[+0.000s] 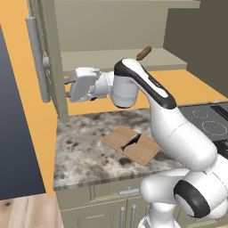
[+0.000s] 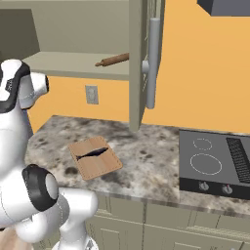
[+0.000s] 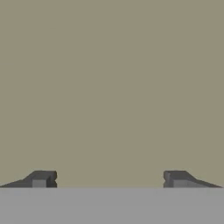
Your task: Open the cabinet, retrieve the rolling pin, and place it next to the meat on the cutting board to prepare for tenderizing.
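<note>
The gripper (image 3: 109, 178), fingers spread wide and holding nothing, points squarely at the flat grey-green inner face of the cabinet's swung-open left door. Inside the open cabinet the rolling pin (image 2: 112, 60) lies on the shelf. The white arm reaches horizontally leftward above the granite counter (image 1: 84, 156), where the meat (image 1: 132, 141) rests across the cutting board (image 1: 143, 152)

A speckled stone tabletop (image 1: 84, 147) is lying below the hand (image 1: 67, 88). A black cooktop (image 2: 215, 163) is sitting on it, well off to the hand's right. A wall socket (image 2: 91, 94) is showing on the orange wall (image 2: 200, 73).
</note>
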